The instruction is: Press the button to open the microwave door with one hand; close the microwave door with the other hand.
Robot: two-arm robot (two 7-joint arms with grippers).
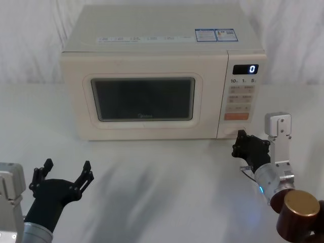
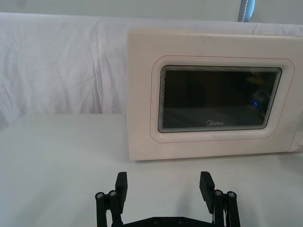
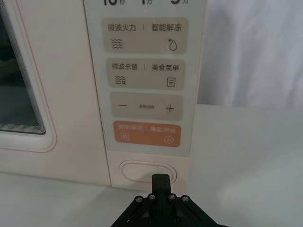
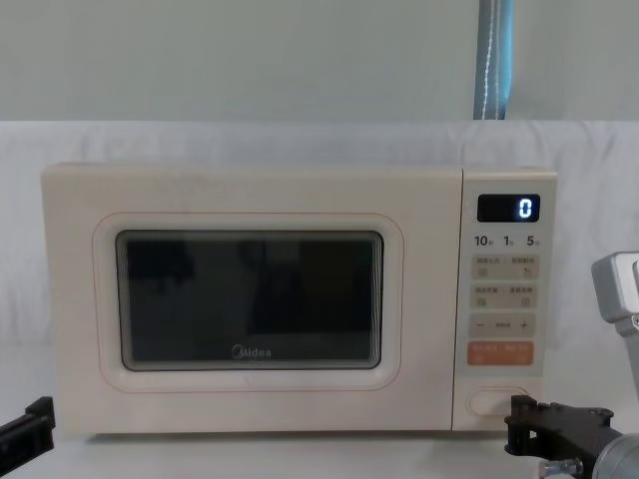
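The cream microwave stands at the back of the table, and the microwave door (image 1: 142, 98) (image 2: 218, 97) (image 4: 250, 299) with its dark window is closed flush. The wide cream button (image 3: 147, 171) (image 1: 236, 132) (image 4: 497, 401) sits at the bottom of the control panel. My right gripper (image 1: 241, 139) (image 3: 161, 182) (image 4: 519, 412) is shut with nothing in it. Its tip is at the button's lower edge; whether it touches, I cannot tell. My left gripper (image 1: 66, 169) (image 2: 163, 187) hangs open low at the front left, well short of the door.
An orange button (image 3: 147, 134) lies just above the wide button, with small cream keys above it and a display (image 1: 245, 69) reading 0. The white cloth table (image 1: 162, 192) stretches in front of the microwave between both arms. White drapes hang behind.
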